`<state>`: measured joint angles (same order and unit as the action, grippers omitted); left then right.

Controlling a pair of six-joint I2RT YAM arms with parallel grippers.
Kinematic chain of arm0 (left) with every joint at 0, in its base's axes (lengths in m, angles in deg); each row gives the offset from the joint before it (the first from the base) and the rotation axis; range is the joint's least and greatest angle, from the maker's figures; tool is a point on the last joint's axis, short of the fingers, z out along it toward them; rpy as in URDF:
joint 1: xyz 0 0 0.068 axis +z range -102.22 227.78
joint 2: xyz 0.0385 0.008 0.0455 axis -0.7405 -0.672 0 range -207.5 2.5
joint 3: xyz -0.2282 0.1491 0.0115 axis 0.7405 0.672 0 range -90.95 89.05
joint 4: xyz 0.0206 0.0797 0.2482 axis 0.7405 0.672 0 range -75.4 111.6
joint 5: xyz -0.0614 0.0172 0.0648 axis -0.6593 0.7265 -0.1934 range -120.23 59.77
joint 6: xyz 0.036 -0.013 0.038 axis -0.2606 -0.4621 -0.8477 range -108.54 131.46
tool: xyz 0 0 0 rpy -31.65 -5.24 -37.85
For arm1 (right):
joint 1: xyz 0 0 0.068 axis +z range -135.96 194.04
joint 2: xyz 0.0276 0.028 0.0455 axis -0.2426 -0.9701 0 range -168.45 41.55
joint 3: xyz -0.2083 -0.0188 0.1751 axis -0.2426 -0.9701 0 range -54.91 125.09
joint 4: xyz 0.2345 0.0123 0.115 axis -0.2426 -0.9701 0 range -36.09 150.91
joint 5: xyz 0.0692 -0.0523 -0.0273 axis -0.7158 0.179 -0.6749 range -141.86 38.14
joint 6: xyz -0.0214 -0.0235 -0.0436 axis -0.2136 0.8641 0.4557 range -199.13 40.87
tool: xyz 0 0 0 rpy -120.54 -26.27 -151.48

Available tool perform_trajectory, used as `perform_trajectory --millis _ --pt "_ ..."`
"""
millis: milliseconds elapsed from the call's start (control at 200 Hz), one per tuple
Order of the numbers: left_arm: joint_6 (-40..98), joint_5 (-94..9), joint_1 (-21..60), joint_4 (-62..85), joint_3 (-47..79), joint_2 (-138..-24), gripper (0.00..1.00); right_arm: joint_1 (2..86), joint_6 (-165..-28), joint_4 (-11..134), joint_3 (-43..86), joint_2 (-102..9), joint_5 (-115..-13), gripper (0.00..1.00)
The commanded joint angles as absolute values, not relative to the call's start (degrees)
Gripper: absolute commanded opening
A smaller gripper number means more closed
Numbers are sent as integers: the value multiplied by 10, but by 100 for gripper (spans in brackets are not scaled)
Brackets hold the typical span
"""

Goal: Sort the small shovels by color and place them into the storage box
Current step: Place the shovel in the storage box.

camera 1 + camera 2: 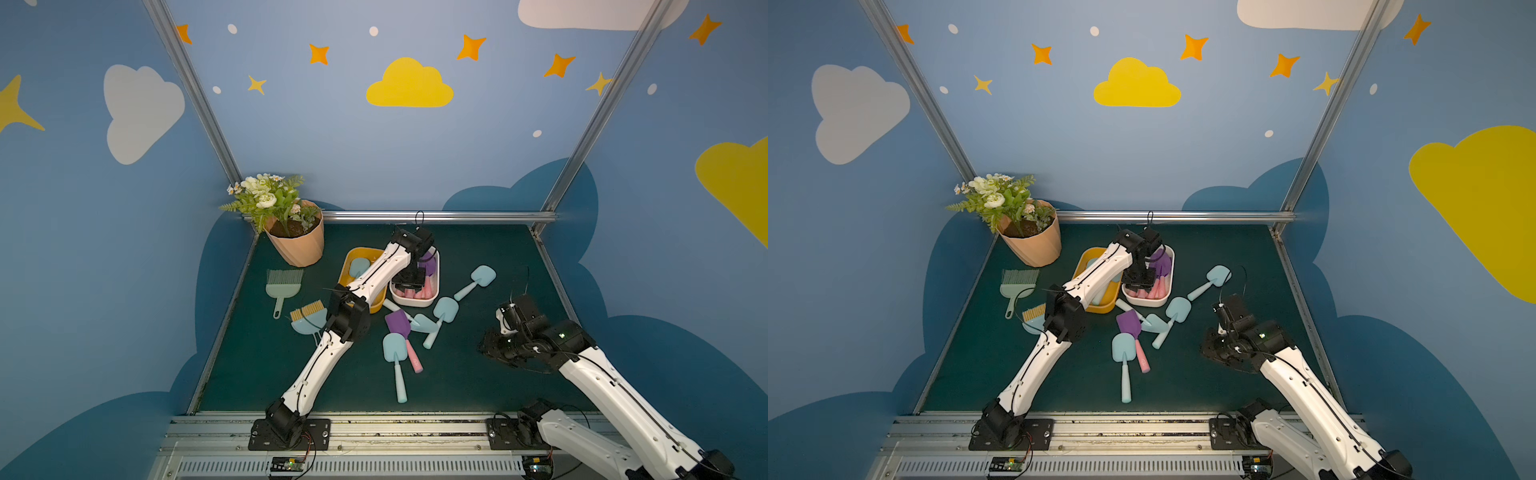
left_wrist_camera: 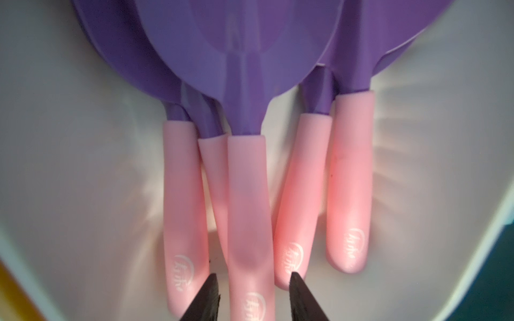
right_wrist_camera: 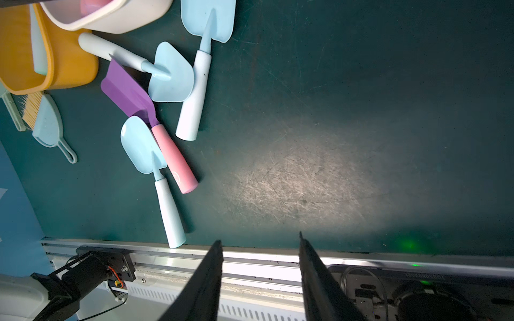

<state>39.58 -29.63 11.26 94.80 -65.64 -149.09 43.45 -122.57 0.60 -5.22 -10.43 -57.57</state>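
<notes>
Left gripper (image 2: 253, 276) parted inside white tub (image 2: 69, 166), pink handle (image 2: 247, 208) flanked, untouched. Right gripper (image 3: 259, 239) held spread, empty. Purple shovel (image 1: 398, 325) seen at tub's six o'clock.

Both arms are the same build. The left arm (image 1: 374, 273) and right arm (image 1: 615, 395) have glossy white rounded shell links with small dark screw dots. A thin black cable (image 1: 314, 363) runs along each link. Elbows and wrists are matte black blocks (image 1: 349, 318). Each base is a black motor on a black plate (image 1: 318, 428) with silver screws. Red and black wires (image 1: 309, 444) loop off the left base. A green light (image 1: 562, 334) shows on a right arm joint. The left gripper (image 2: 253, 276) and right gripper (image 3: 260, 241) have black tapered fingers (image 3: 207, 278) with ribbed inner faces.
</notes>
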Motion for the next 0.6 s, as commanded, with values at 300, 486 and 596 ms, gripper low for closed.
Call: perform_trajectory --millis 300,486,596 --pt "355 -280 92 934 -658 -1399 36 414 -1203 -21 0 -120 -561 46" --pt "345 -260 90 937 -647 -1337 36 390 -1191 -22 33 -148 -565 46" --pt "345 -236 91 941 -615 -1286 37 375 -1186 -21 59 -172 -567 46"
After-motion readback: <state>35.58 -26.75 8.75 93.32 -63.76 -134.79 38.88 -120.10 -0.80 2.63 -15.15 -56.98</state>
